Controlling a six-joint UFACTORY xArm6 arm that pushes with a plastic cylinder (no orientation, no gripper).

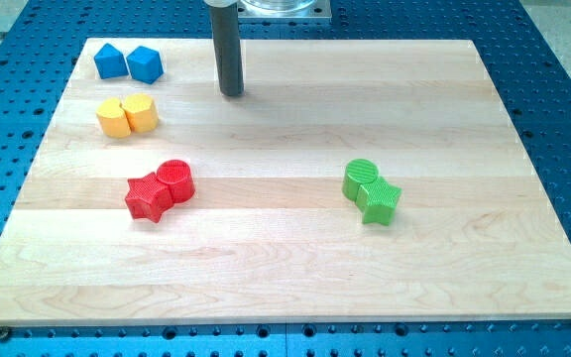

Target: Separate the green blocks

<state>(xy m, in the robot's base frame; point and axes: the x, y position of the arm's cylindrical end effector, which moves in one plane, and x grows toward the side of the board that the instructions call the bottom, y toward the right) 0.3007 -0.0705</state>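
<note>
Dark rod (230, 50) hanging upright, tip (231, 93) resting near board's (285, 268) top, well apart from touching green cylinder (361, 178) and green star (379, 201).

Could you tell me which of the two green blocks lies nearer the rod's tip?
The green cylinder: it sits up-left of the green star, touching it, on the side facing my tip.

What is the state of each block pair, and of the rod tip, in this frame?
green cylinder: touching the green star, not separated.
green star: against the cylinder, toward the view's bottom right of it.
red cylinder and red star: touching.
yellow blocks: side by side, touching.
blue blocks: side by side, close together.
my tip: near the view's top, far from both green blocks, touching no block.
</note>
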